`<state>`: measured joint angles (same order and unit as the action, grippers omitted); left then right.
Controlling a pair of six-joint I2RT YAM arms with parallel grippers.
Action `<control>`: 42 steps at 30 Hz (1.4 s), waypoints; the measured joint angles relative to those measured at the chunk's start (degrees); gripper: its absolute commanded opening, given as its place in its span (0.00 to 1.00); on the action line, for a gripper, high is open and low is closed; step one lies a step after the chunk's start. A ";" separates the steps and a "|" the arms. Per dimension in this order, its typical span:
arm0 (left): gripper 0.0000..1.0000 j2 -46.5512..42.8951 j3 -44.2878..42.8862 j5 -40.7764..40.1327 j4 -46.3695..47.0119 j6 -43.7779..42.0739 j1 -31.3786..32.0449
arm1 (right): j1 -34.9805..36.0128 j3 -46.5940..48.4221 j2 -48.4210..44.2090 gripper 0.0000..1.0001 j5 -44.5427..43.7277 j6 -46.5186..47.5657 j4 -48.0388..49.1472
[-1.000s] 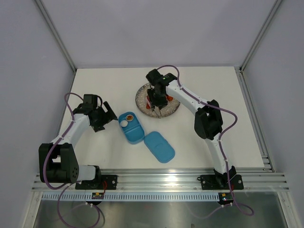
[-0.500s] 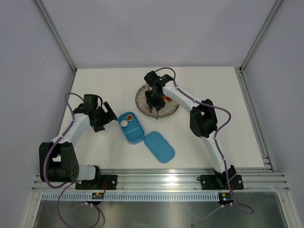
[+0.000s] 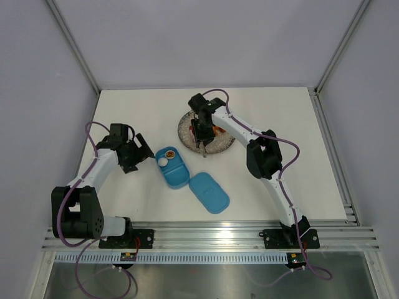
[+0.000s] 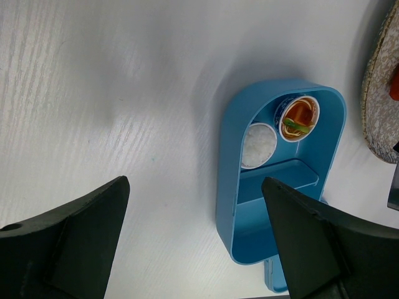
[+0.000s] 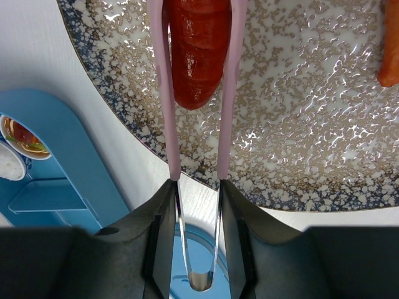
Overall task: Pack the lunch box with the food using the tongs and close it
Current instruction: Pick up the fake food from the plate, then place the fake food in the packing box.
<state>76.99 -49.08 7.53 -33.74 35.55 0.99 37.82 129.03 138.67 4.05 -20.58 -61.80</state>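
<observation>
The open blue lunch box (image 3: pixel 173 168) lies on the table with its flat lid (image 3: pixel 209 192) beside it. Its upper compartment holds a cup of white rice (image 4: pixel 258 144) and an orange cup of food (image 4: pixel 298 118). My left gripper (image 4: pixel 194 182) hovers open over the box's left wall (image 4: pixel 227 187), holding nothing. My right gripper (image 5: pixel 198 187) is shut on the pink tongs (image 5: pixel 163 93) above the speckled plate (image 5: pixel 299 124). The two tong arms press against either side of a red sausage (image 5: pixel 196 50). An orange chunk (image 5: pixel 389 50) lies at the plate's right edge.
The plate (image 3: pixel 221 144) sits right of and behind the lunch box. The lid (image 5: pixel 199 249) shows under my right gripper, and the box (image 5: pixel 68 168) is to its left. Grey enclosure walls surround the white table.
My right gripper has shifted slightly left over the plate, and the tongs have narrowed around the sausage. The left arm has stayed still.
</observation>
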 measured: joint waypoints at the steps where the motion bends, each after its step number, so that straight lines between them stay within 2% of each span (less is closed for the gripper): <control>1: 0.92 0.00 0.00 0.00 0.02 0.00 0.00 | 0.00 -0.04 -0.02 0.20 -0.02 0.00 0.02; 2: 0.92 0.00 0.00 -0.02 0.00 0.00 0.00 | 0.00 -0.07 -0.02 0.15 -0.02 0.00 0.04; 6: 0.92 0.00 0.00 0.00 0.02 0.00 0.00 | 0.00 -1.09 -0.55 0.07 -0.02 0.00 0.39; 9: 0.92 0.00 0.00 -0.02 0.00 0.00 0.00 | -0.02 -2.75 -2.10 0.05 -0.09 0.04 0.55; 19: 0.92 0.00 0.00 0.22 0.02 0.00 0.00 | 1.03 -16.35 -18.34 0.03 -0.09 2.89 1.49; 25: 0.92 0.00 0.00 0.48 -0.04 0.00 0.00 | 8.90 -22.29 -24.76 0.03 -0.63 9.11 2.12; 31: 0.92 0.00 -0.02 0.48 -0.17 -0.07 0.00 | 18.56 -28.04 -25.66 0.00 0.85 15.06 2.32; 42: 0.92 -0.07 -0.02 0.46 -0.70 -0.17 0.00 | 19.65 -31.23 -26.23 0.00 1.11 20.28 4.63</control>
<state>76.93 -49.10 7.99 -34.44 35.38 0.99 57.47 97.80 112.44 5.17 -0.30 -57.17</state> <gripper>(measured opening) 0.919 0.371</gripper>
